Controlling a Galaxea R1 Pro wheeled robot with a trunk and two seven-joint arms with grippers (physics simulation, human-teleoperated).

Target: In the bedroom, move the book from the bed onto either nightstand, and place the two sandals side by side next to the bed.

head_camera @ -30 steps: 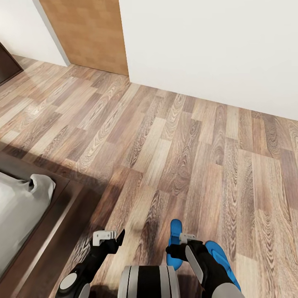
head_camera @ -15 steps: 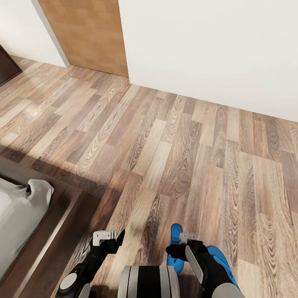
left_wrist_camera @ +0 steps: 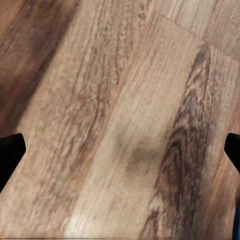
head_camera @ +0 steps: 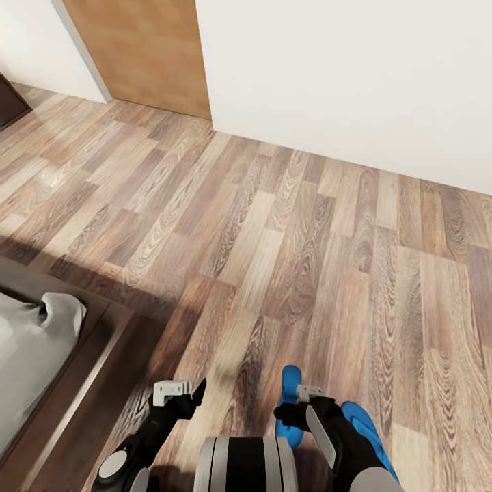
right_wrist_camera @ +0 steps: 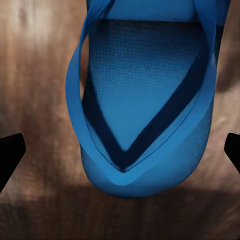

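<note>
Two bright blue sandals lie on the wood floor just ahead of my base, one [head_camera: 290, 380] under my right hand and the other [head_camera: 363, 422] to its right, partly hidden by the arm. My right gripper [head_camera: 290, 404] hovers open above the first sandal [right_wrist_camera: 145, 100], whose toe end and thong straps lie between the spread fingertips [right_wrist_camera: 11, 156]. My left gripper [head_camera: 184, 393] is open over bare floor [left_wrist_camera: 120, 150]. The bed's off-white mattress corner [head_camera: 34, 342] and dark frame [head_camera: 102, 355] sit at the lower left. The book is out of view.
A white wall [head_camera: 355, 82] runs across the back, with a tan wooden door [head_camera: 147, 48] at its left. A corner of dark wooden furniture [head_camera: 10, 102] shows at the far left edge. Wood-plank floor [head_camera: 287, 239] stretches between me and the wall.
The whole view has shifted slightly, so the camera moved a little; the bed corner sits a bit further left. Both arms keep the same pose and both grippers stay open.
</note>
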